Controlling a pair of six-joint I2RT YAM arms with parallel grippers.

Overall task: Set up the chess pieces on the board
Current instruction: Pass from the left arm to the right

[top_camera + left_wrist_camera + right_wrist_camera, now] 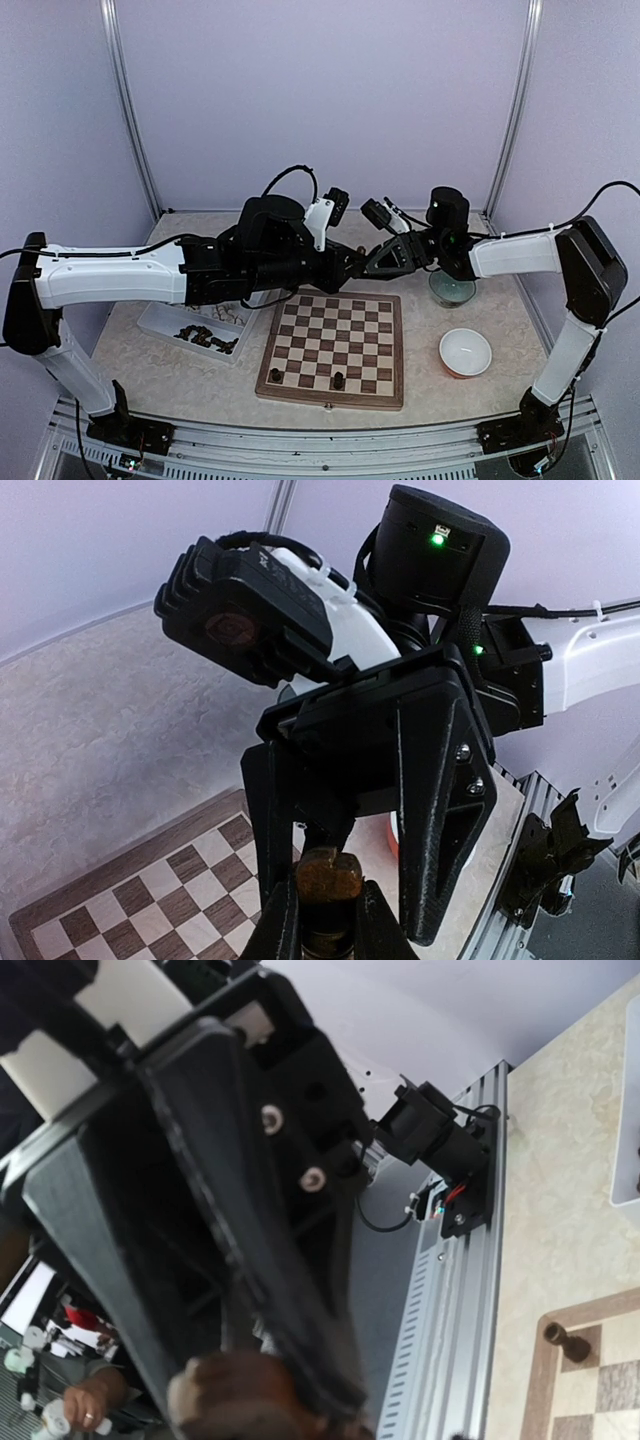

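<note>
The board (330, 400) lies in the middle of the table with two dark chess pieces (275, 376) on its near row. Both grippers meet in the air above its far edge. My left gripper (356, 263) is shut on a dark brown chess piece (328, 875), whose top sticks out between my left gripper's (328, 922) tips. My right gripper (374, 260) faces it, and its black fingers (440, 810) straddle that piece, with a gap showing on one side. The right wrist view shows the piece (235, 1395) blurred at the bottom.
A white tray (160, 320) holding several dark pieces (205, 337) sits left of the board. A white bowl with an orange rim (465, 352) stands to the right, with a glass bowl (452, 290) behind it. Cage posts and walls enclose the table.
</note>
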